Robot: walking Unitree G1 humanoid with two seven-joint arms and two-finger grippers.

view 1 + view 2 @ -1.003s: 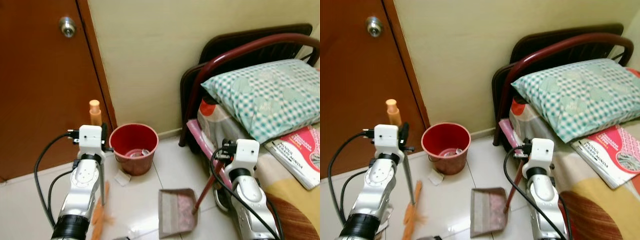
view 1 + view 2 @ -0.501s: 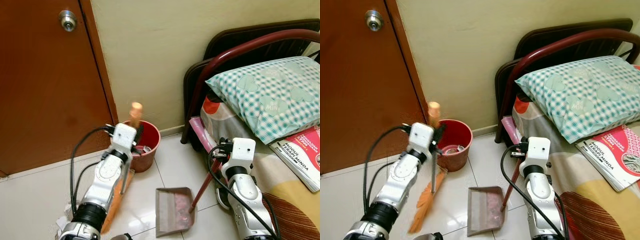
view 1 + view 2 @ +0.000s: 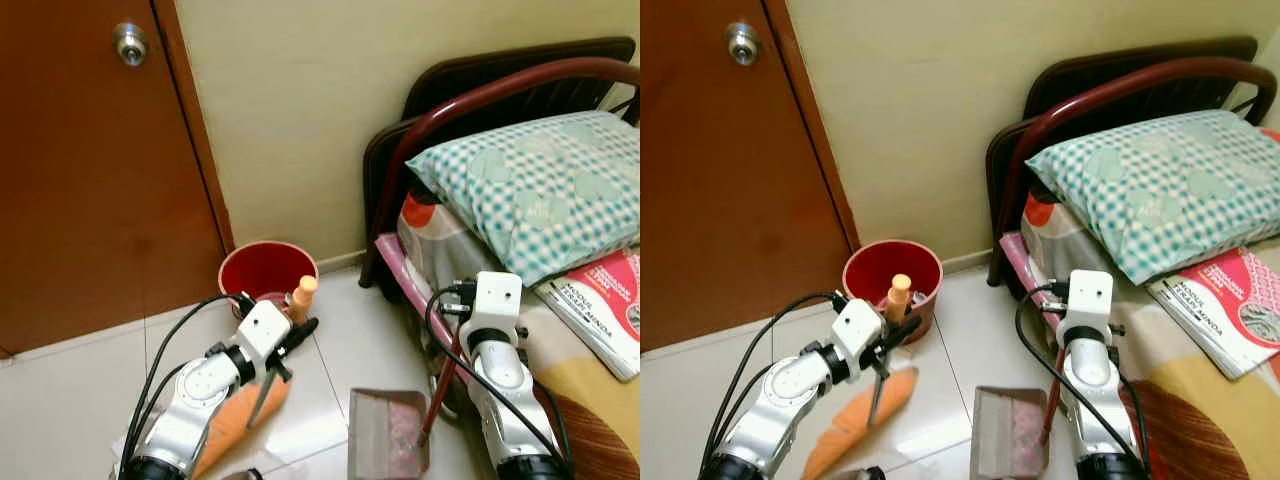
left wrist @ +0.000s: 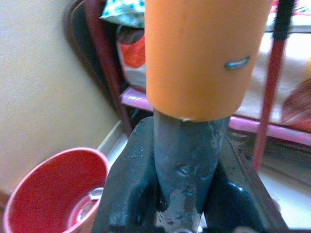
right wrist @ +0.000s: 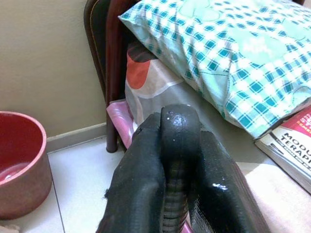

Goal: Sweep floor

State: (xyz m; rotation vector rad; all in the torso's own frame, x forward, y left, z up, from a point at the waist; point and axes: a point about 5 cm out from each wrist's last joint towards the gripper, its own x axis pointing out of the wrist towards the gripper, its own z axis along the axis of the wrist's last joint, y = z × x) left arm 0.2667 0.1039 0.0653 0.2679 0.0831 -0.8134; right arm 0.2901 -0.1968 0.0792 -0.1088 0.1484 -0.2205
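My left gripper is shut on the broom's grey handle, just under its orange end cap. The handle leans low and to the right, in front of the red bucket. The orange bristles lie on the pale tile floor below my left arm. My right gripper is shut on the black grip of the dustpan's red handle. The dustpan rests on the floor with pinkish litter in it, right of the bristles.
A brown door with a knob stands at the left, a cream wall behind the bucket. A bed with a dark red frame, checked pillow and a red book takes up the right side, close to my right arm.
My left arm has swung the broom to the right and tipped its handle lower, bringing the bristles nearer the dustpan. The right gripper keeps its hold on the dustpan handle. The camera shifted slightly.
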